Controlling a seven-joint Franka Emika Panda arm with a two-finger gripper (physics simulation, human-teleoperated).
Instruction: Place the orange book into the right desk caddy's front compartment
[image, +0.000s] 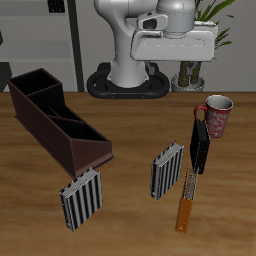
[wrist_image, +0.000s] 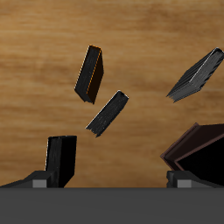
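Observation:
The orange book lies flat near the table's front edge, its darker band at the far end. The right desk caddy, a long maroon-brown open box with dividers, stands across the table from it; its corner also shows in the wrist view. My gripper hangs high above the table's back, far from both. In the wrist view the gripper is open and empty, with its fingertips wide apart. Several dark slabs show there; I cannot tell which one is the orange book.
A black book stands just behind the orange book. A red mug is farther back. Two grey-and-black striped slabs stand between the book and the caddy. A plant pot stands behind the table.

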